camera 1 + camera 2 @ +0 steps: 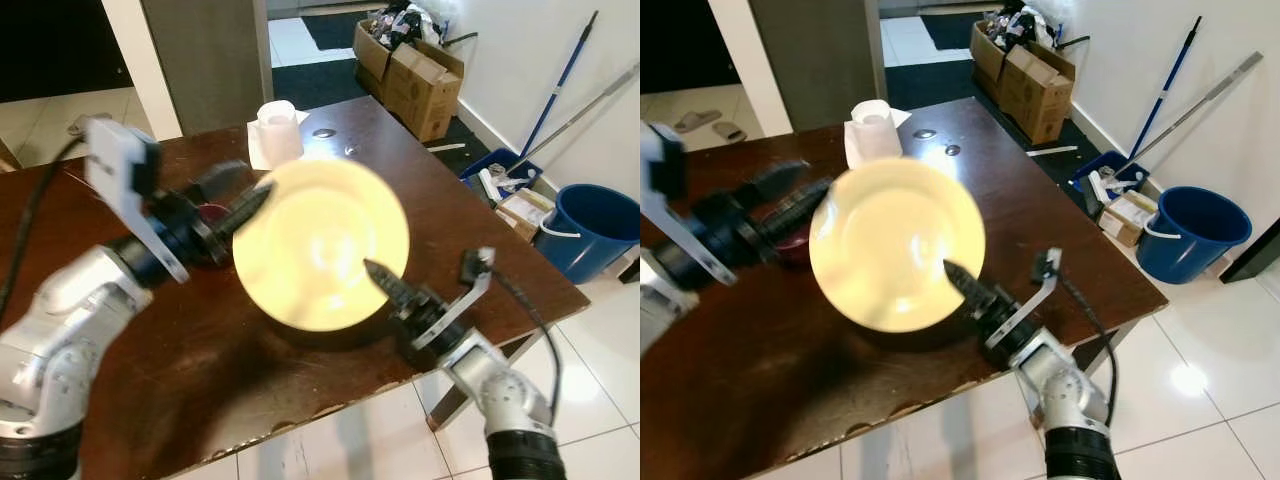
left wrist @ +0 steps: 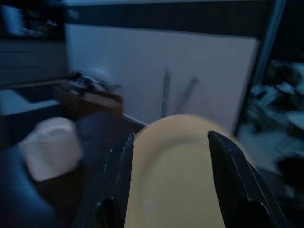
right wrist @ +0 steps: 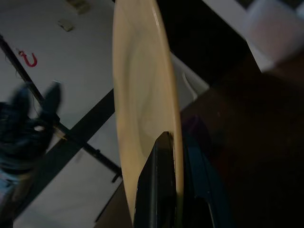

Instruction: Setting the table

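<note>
Above the table's middle: round pale-yellow plate, lifted off the dark wooden table, tilted.
My right gripper: fingers pinched on the plate's near rim.
My left gripper: fingers spread wide, near the plate's far-left rim.
Far edge: white tissue roll.
Floor, beyond the right edge: blue plastic bucket.

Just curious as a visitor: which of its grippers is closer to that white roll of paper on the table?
Left. The left gripper is near the plate's rim just in front of the paper roll; the right gripper pinches the plate's opposite, near edge.
</note>
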Robot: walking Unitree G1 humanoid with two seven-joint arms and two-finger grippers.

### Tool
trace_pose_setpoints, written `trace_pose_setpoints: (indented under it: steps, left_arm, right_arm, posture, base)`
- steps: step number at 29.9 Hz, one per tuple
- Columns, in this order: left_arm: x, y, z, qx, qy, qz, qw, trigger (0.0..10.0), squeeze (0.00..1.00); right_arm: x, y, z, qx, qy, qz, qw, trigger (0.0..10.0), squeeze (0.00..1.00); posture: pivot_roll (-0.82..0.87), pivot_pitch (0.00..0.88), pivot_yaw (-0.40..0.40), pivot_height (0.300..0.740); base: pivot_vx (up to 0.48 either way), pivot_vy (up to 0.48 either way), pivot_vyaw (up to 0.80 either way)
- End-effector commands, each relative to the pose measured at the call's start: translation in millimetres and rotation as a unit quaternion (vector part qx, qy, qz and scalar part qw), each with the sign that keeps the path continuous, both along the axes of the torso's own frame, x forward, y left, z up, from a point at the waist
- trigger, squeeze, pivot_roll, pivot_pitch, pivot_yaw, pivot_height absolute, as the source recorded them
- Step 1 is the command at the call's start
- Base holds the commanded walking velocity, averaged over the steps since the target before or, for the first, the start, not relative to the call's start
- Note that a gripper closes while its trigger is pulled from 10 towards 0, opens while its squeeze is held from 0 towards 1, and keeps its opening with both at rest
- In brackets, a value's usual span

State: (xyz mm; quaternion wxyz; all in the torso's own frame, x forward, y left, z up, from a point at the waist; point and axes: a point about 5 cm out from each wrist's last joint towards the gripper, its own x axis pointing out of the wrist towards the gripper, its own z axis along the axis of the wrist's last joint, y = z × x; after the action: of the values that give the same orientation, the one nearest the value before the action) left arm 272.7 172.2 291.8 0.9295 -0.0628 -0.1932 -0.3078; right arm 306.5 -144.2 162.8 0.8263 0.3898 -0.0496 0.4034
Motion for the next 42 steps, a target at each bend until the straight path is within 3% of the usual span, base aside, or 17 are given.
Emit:
trace_pose_setpoints:
  steps: [1,6,7,8,10,18,23,32,42]
  left_arm:
    - [6.5,5.6,-17,-0.005,0.041,0.041,0.998,10.0,0.00]
    - [16.6,20.1,-64,0.006,0.133,0.199,0.971,10.0,0.00]
    - [16.5,22.2,-69,0.013,0.139,0.215,0.967,10.0,0.00]
    - [15.5,25.1,-75,0.026,0.147,0.230,0.962,10.0,0.00]
    - [9.8,32.0,-87,0.058,0.161,0.255,0.952,10.0,0.00]
    - [-2.4,44.1,-91,0.070,0.164,0.272,0.946,10.0,0.00]
    - [1.5,40.5,-93,0.068,0.150,0.290,0.943,10.0,0.00]
    - [26.7,17.2,-86,0.061,0.112,0.294,0.947,10.0,0.00]
    - [29.2,14.3,-89,0.067,0.107,0.295,0.947,10.0,0.00]
  right_arm:
    - [-5.6,2.3,10,0.001,-0.016,-0.004,1.000,0.0,0.00]
    - [-18.7,0.4,43,-0.058,-0.076,-0.075,0.993,0.0,0.00]
    - [-19.9,-1.1,45,-0.067,-0.079,-0.085,0.991,3.4,0.00]
    - [-22.5,-2.5,47,-0.074,-0.079,-0.092,0.990,10.0,0.00]
    - [-31.7,-6.8,50,-0.093,-0.073,-0.108,0.987,10.0,0.00]
    - [-46.9,-12.4,40,-0.128,-0.041,-0.150,0.979,10.0,0.00]
    - [-41.4,-3.2,49,-0.118,-0.046,-0.152,0.980,10.0,0.00]
    - [-19.2,4.3,45,-0.131,-0.031,-0.186,0.973,10.0,0.00]
    - [-19.6,3.2,42,-0.134,-0.027,-0.196,0.971,10.0,0.00]
  posture:
    - [-0.03,0.028,0.084,0.740]
    - [-0.05,0.019,0.082,0.740]
    - [-0.05,0.017,0.082,0.740]
    - [-0.05,0.017,0.082,0.740]
    - [-0.06,0.017,0.082,0.740]
    - [-0.07,0.003,0.068,0.740]
    - [-0.08,0.000,0.046,0.740]
    - [-0.08,0.000,0.046,0.740]
    - [-0.09,0.000,0.063,0.740]
  base:
    - [0.000,0.000,0.00]
    - [0.000,0.000,0.00]
    - [0.000,0.000,0.00]
    - [0.000,0.000,0.00]
    - [0.000,0.000,0.00]
    - [0.000,0.000,0.00]
    - [0.000,0.000,0.00]
    - [0.000,0.000,0.00]
    - [0.000,0.000,0.00]
